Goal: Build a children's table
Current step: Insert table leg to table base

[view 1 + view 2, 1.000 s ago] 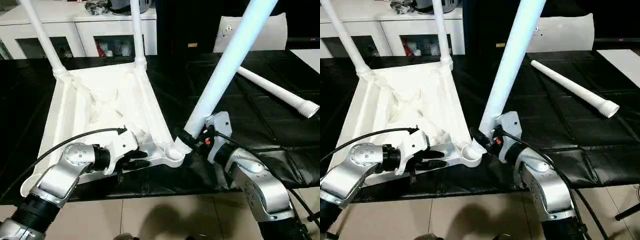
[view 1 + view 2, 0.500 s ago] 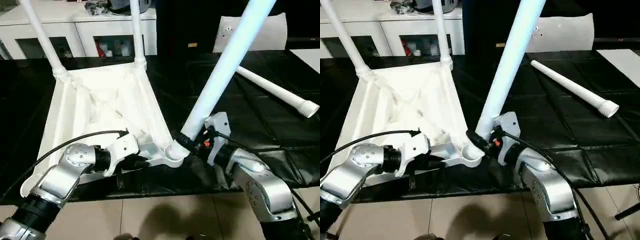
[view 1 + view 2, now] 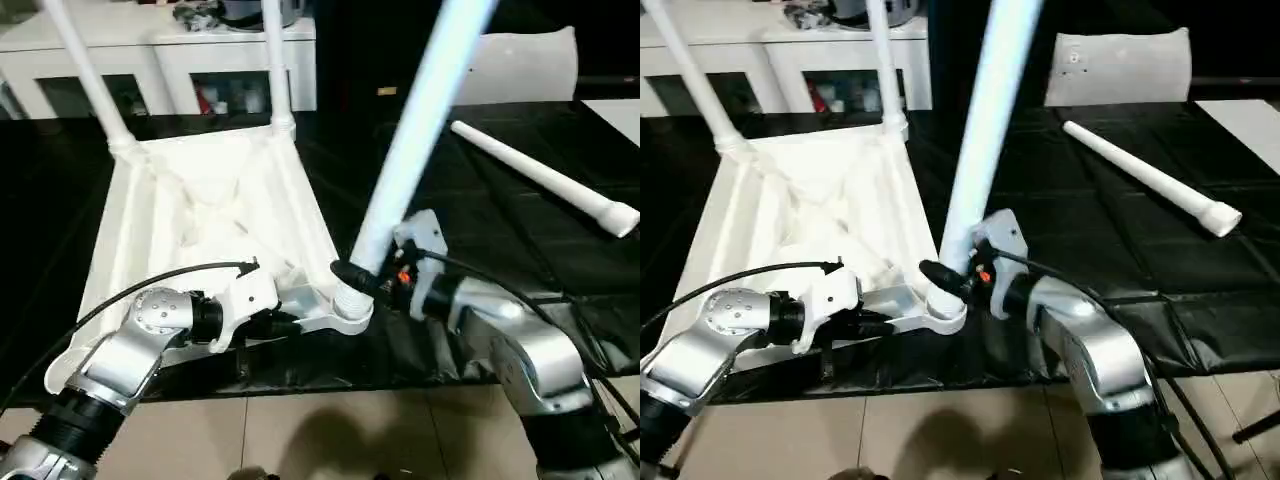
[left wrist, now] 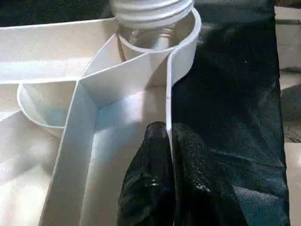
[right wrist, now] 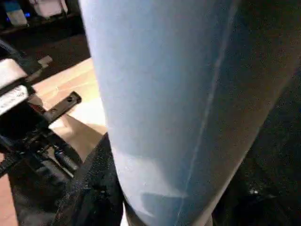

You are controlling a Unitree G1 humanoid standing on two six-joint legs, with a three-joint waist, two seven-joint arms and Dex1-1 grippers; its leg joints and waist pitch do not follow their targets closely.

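Third leg at the near corner socket of the upturned children's table.

The children's table (image 3: 210,215) lies upside down on the black-covered desk (image 3: 1080,240), two legs (image 3: 88,75) already standing in its far corners. The right end effector (image 3: 352,277) is clamped on a third leg (image 3: 985,110) just above its threaded end, which sits tilted at the near corner socket (image 4: 157,42) (seating depth unclear). The left end effector (image 4: 162,188) pinches the table's rim wall beside that socket. A fourth leg (image 3: 1145,175) lies loose on the desk, well apart from the socket.
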